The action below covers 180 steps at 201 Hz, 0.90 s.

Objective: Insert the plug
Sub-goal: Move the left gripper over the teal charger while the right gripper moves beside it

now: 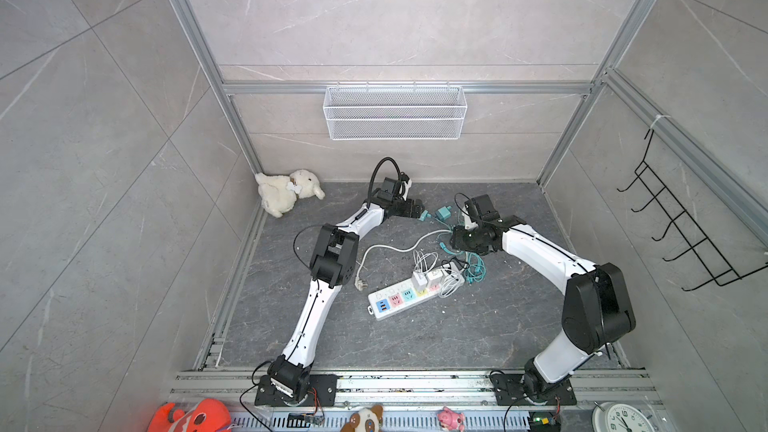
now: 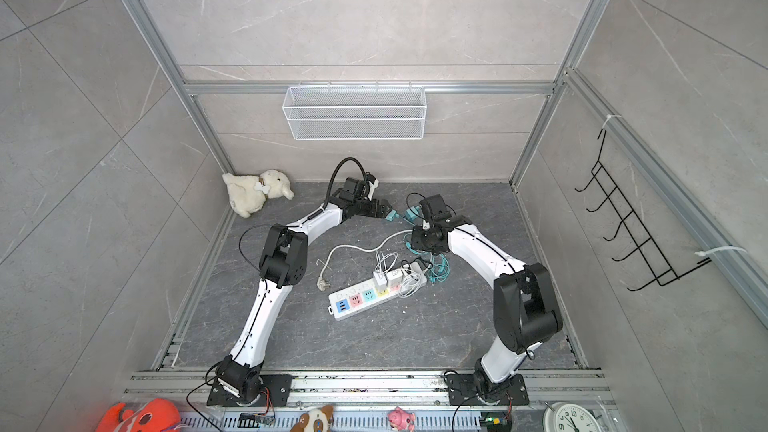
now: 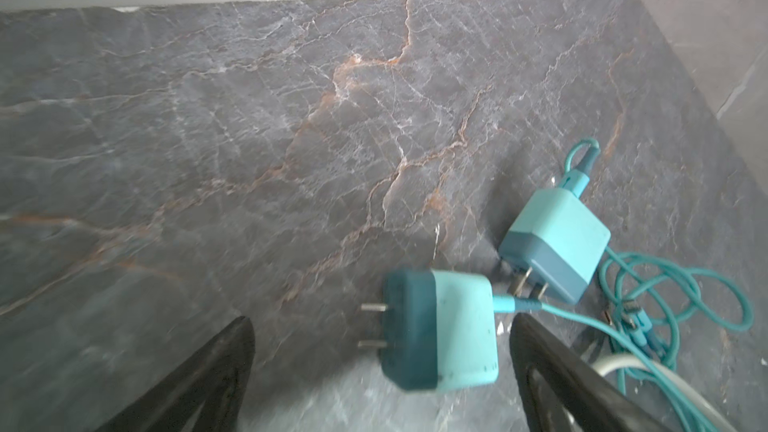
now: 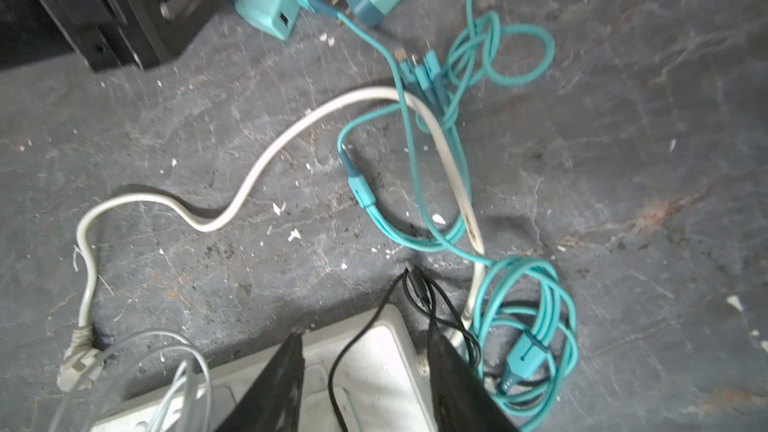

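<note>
Left tool (image 3: 380,321) stands spread wide around the teal plug (image 3: 440,334), not pinching it, at twelve o'clock from the power strip (image 1: 415,293). Right tool (image 4: 361,338), partly spread, hovers over the strip's end.

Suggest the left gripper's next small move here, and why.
Probably close the left gripper on the teal charger: the jaws stand wide open with the charger lying between them, not yet gripped, and free sockets wait on the power strip.
</note>
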Each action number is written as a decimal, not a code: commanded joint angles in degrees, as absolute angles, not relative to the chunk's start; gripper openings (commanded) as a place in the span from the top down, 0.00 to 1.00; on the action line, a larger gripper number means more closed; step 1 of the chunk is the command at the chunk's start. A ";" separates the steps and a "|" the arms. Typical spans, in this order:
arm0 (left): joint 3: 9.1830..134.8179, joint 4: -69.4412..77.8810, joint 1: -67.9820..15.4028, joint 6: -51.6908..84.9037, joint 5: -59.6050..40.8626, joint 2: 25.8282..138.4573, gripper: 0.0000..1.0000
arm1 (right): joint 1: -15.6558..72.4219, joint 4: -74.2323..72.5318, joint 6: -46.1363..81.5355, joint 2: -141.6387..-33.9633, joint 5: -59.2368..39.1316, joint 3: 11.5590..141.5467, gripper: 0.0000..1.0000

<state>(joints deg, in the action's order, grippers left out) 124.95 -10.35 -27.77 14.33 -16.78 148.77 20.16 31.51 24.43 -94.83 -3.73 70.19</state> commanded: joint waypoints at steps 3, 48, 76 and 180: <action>127.77 -5.35 -28.75 17.91 -19.52 150.74 0.03 | 19.86 31.95 25.41 -91.02 -3.92 68.56 0.49; 135.09 -11.55 -29.28 20.24 -21.44 154.42 0.05 | 19.87 33.57 26.03 -88.12 -2.29 66.98 0.49; 133.07 -13.80 -29.99 20.88 -23.06 153.35 0.07 | 19.87 34.34 26.48 -87.79 -1.85 67.34 0.50; 102.39 -6.57 -33.00 14.89 -29.93 136.15 0.14 | 19.88 34.47 26.42 -87.88 -2.20 66.51 0.50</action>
<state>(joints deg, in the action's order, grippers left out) 107.15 -5.63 -32.03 18.28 -26.55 139.46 20.10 33.41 25.91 -89.01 -2.37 67.35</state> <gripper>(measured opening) 0.867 0.500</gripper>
